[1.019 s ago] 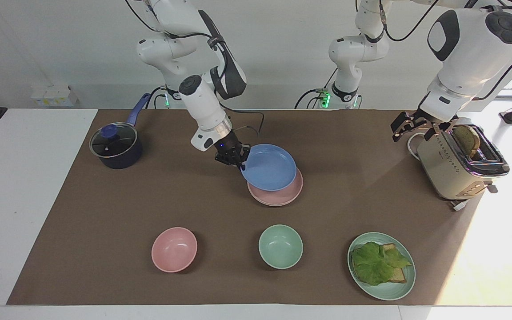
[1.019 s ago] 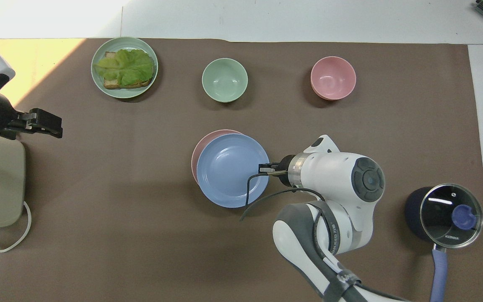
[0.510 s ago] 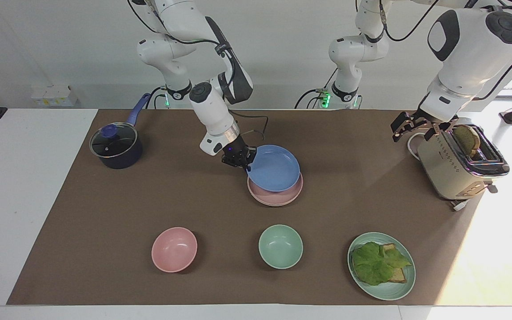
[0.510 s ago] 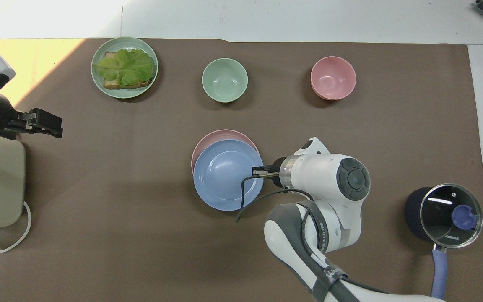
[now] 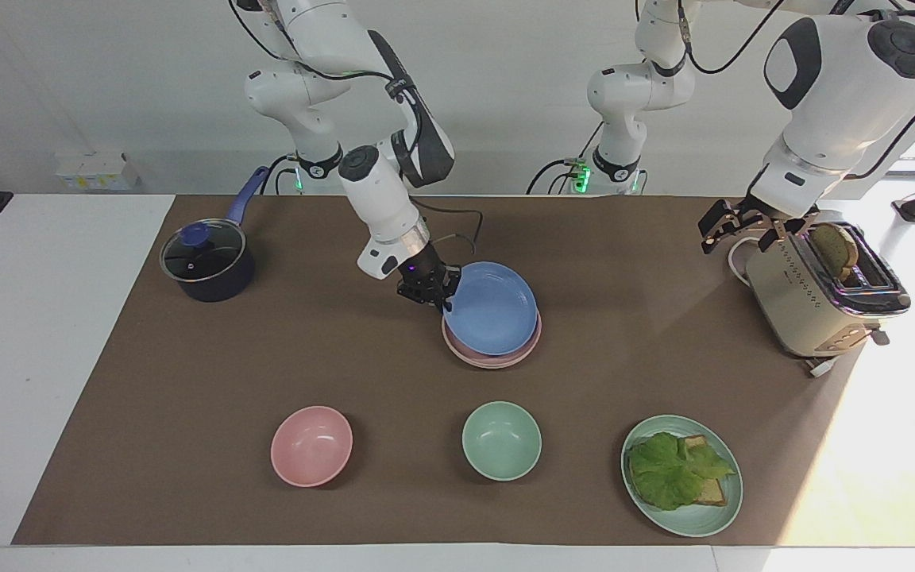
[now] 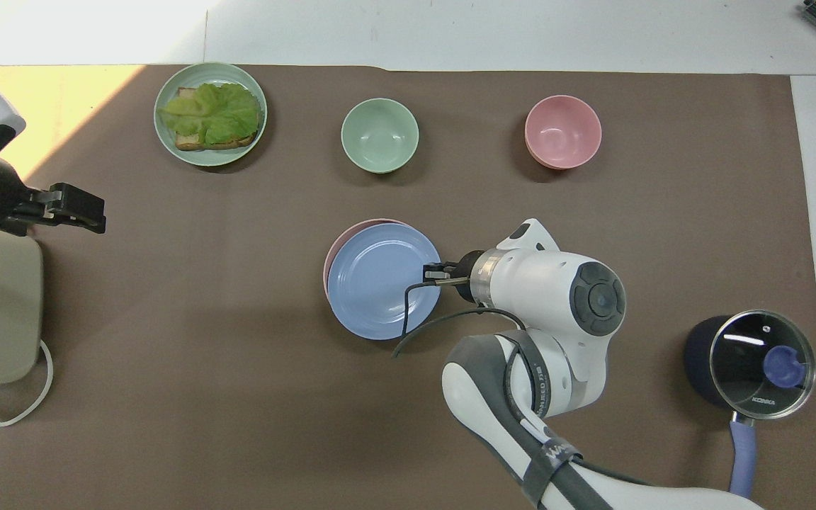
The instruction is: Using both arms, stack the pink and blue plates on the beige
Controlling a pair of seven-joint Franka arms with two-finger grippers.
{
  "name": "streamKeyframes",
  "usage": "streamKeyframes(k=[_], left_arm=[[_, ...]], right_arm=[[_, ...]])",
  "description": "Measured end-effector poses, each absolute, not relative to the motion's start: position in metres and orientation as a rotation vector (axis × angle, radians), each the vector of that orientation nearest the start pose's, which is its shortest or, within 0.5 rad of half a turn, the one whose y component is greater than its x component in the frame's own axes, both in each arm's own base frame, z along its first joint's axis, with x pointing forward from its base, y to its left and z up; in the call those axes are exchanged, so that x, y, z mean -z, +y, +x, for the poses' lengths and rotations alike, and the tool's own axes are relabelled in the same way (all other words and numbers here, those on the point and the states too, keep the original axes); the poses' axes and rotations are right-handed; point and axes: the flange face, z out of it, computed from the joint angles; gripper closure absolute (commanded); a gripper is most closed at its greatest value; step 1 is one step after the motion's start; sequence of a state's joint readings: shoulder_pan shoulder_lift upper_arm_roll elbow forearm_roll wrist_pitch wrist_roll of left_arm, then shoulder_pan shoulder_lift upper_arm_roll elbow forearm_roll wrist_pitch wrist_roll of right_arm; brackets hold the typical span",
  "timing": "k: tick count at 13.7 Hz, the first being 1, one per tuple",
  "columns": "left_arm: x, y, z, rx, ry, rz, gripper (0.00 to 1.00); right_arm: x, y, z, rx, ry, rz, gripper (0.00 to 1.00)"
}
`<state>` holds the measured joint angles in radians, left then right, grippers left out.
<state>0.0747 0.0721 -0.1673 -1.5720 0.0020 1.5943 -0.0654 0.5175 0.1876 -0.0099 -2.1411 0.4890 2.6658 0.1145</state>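
Note:
The blue plate [image 5: 493,308] [image 6: 380,283] lies slightly tilted on the pink plate [image 5: 535,340] [image 6: 328,256] at the middle of the mat, covering nearly all of it. Only a crescent of pink rim shows. My right gripper [image 5: 443,300] [image 6: 433,275] is at the blue plate's rim on the side toward the right arm's end of the table, opening to let go of that edge. The beige plate is hidden under the stack. My left gripper [image 5: 723,226] [image 6: 75,209] waits open in the air beside the toaster, holding nothing.
A toaster [image 5: 811,294] with bread in it stands at the left arm's end. A dark pot with a glass lid [image 5: 207,258] sits at the right arm's end. Farther from the robots are a pink bowl [image 5: 311,445], a green bowl [image 5: 501,439] and a green plate [image 5: 712,520] with lettuce toast.
The right gripper has carried the blue plate toward the left arm's end and lowered it, so it now covers more of the pink plate. The left arm has not moved.

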Motion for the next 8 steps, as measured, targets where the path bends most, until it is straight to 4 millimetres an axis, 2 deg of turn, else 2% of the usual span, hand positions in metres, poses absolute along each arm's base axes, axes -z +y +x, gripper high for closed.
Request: streamKeyframes(k=[1,2,3,4,5,7,8], left_arm=[[-0.586,-0.05,0.574,-0.078,0.043,-3.146,0.0],[-0.586,-0.05,0.574,-0.078,0.043,-3.146,0.0],[-0.586,-0.05,0.574,-0.078,0.043,-3.146,0.0],[-0.586,-0.05,0.574,-0.078,0.043,-3.146,0.0],[-0.586,-0.05,0.574,-0.078,0.043,-3.146,0.0],[-0.586,-0.05,0.574,-0.078,0.043,-3.146,0.0],[-0.586,-0.05,0.574,-0.078,0.043,-3.146,0.0]], right_arm=[[-0.351,0.276,0.526,0.326,0.01,-2.744,0.44],[-0.352,0.277,0.527,0.331,0.008,-2.742,0.29],[-0.352,0.278,0.529,0.334,0.006,-2.742,0.23],[-0.353,0.278,0.53,0.337,0.004,-2.742,0.27],[-0.354,0.278,0.532,0.343,0.005,-2.74,0.26],[-0.364,0.275,0.54,0.373,0.019,-2.729,0.12],[-0.371,0.268,0.546,0.395,0.042,-2.721,0.09]])
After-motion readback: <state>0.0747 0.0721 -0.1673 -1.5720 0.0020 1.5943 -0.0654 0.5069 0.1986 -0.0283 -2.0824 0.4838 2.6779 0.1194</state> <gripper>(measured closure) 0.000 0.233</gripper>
